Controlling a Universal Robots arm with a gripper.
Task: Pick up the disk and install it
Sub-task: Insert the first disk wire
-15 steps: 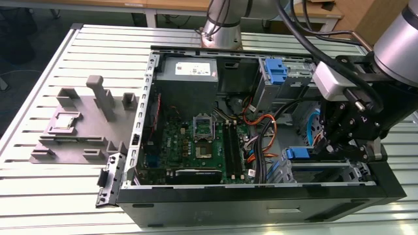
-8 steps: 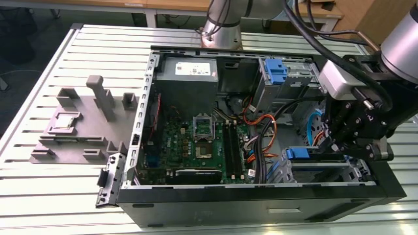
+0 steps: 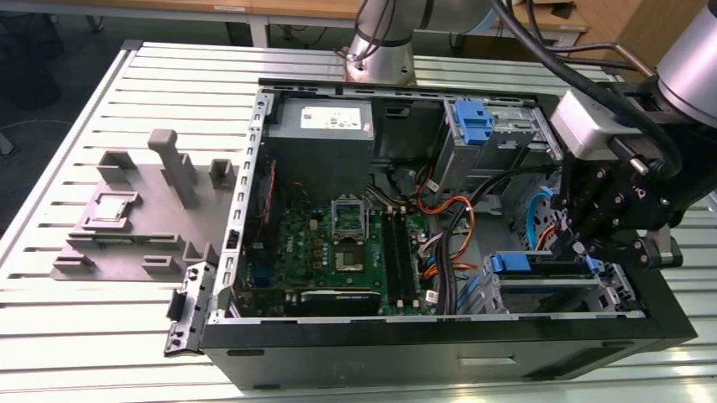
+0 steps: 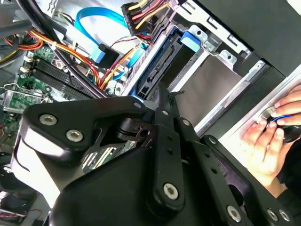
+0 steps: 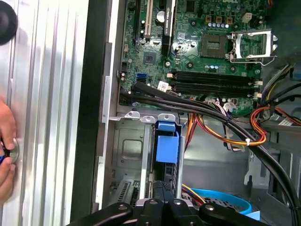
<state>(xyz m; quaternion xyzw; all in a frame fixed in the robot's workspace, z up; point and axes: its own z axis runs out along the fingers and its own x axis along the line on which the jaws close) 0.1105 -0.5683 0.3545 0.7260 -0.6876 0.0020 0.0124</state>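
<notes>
- While the gripper point(image 3: 580, 252) hangs over the near corner of the open computer case point(image 3: 448, 344) at the exterior view's right, its black fingers point(image 4: 164, 122) are drawn close together, a narrow pinch with nothing seen between them
- the disk point(image 3: 521, 263) stands on edge in the metal drive bay point(image 3: 560, 294) of that corner, its blue plastic tab uppermost; in the first wrist view the gripper's tips sit right at the disk's point(image 5: 168, 146) dark end, though whether they touch it I cannot tell
- a grey power supply point(image 3: 322, 138) lies in the far part of the case, and its white sticker point(image 3: 334, 119) carries print too small to tell
- just right of it an upright blue latch point(image 3: 476, 126) stands in another bay
- the green motherboard point(image 3: 336, 243) covers the case floor, with orange and red cables point(image 3: 454, 227) running between it and the bays
- a grey fixture point(image 3: 146, 210) rests on the slatted metal table point(image 3: 90, 336) right beside the case, at the exterior view's left
- in the second wrist view a person's hand point(image 4: 265, 136) on the table just outside the case wall holds a small round silvery thing
</notes>
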